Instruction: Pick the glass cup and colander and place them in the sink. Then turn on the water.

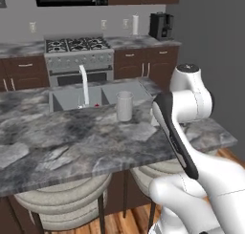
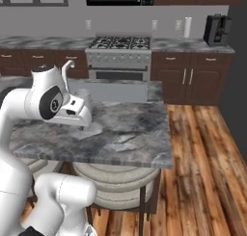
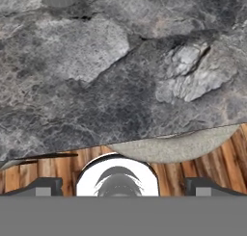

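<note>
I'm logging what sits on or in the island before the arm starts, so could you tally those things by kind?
Glass cup: 1, upright on the counter beside the sink
Faucet: 1, pale and arched, at the sink
Small red thing: 1, by the faucet's foot; too small to identify
Total: 3

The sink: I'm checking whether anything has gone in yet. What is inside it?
In the sink, a small red thing shows by the faucet base. The glass cup stands on the counter, hiding part of the basin.
</note>
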Controlling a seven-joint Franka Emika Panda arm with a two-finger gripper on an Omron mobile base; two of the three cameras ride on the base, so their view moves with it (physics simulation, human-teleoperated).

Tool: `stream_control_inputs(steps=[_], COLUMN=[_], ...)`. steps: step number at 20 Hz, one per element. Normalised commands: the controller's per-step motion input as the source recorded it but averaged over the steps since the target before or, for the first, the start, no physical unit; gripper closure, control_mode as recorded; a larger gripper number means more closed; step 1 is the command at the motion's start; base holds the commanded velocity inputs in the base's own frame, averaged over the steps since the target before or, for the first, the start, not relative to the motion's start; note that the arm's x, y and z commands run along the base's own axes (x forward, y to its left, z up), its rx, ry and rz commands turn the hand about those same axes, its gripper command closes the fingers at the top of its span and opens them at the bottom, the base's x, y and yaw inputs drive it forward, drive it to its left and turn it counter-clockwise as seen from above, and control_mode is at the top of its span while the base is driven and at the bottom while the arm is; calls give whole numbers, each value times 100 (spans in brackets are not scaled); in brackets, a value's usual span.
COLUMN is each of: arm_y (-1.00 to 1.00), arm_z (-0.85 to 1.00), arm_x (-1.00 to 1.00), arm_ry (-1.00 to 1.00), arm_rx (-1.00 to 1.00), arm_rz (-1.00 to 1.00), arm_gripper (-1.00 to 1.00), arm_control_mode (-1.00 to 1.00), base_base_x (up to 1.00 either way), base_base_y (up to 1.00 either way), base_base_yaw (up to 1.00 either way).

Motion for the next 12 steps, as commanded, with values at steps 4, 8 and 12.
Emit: stream_control_inputs(steps=[4,8,12], arm_y=[0,0,0], arm_z=[0,0,0], arm_x=[0,0,0], arm_ry=[0,0,0], arm_rx=[0,0,0], arm_rz=[0,0,0], arm_gripper=[-100,-100,-100], arm_control_mode=[100,100,100], base_base_x=[70,69,55], base_base_y=[47,55,48], base_base_yaw=[-16,-11,-10])
